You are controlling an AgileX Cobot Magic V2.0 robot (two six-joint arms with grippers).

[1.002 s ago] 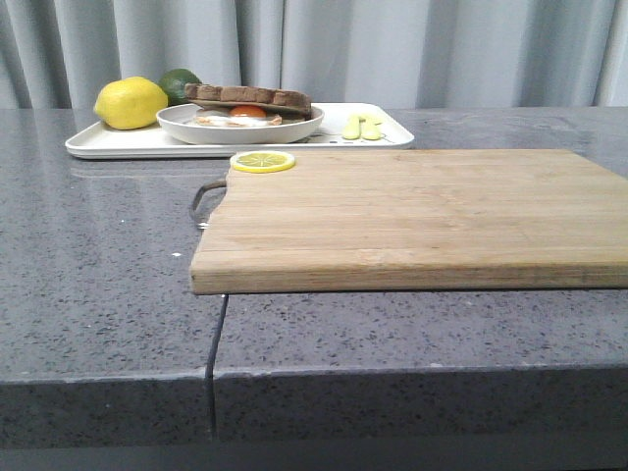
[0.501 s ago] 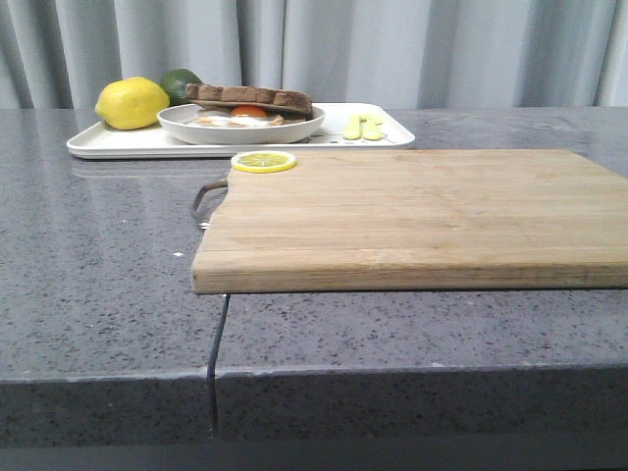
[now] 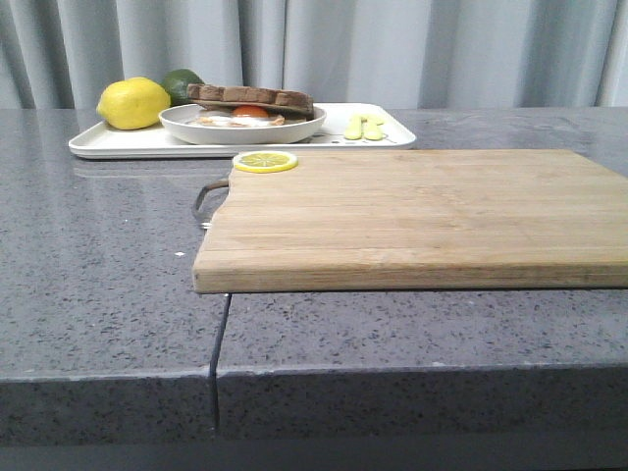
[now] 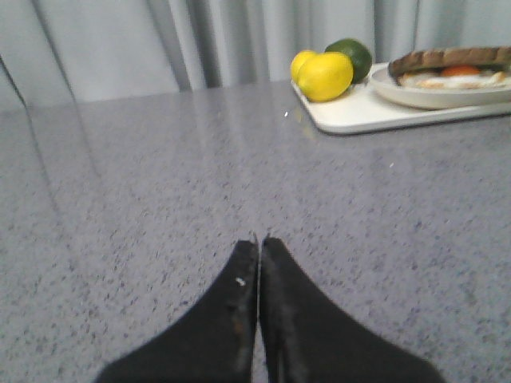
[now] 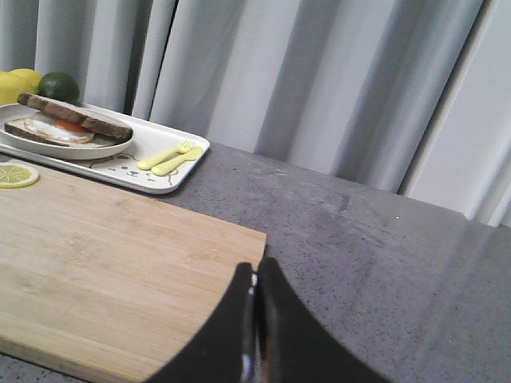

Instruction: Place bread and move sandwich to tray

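No legible brand, label or writing anywhere; the tray (image 5: pixel 136 171) bears only a small dark line drawing near the yellow toy fork and spoon (image 5: pixel 169 159).

Surface: grey speckled stone counter (image 3: pixel 98 255) with a seam at the front edge; pale grey pleated curtain (image 3: pixel 392 49) behind.

Left gripper (image 4: pixel 259 242): jaws pressed together, nothing between them, low over bare counter. Right gripper (image 5: pixel 254 271): jaws likewise closed and empty, over the near corner of the wooden cutting board (image 3: pixel 412 211).

The sandwich (image 3: pixel 245 106), bread (image 3: pixel 250 96) tilted over the fried egg, sits on its plate on the tray, well beyond both grippers. Lemon (image 3: pixel 133 103) and lime (image 3: pixel 182 83) share the tray; a lemon slice (image 3: pixel 263 161) lies on the board's far corner.
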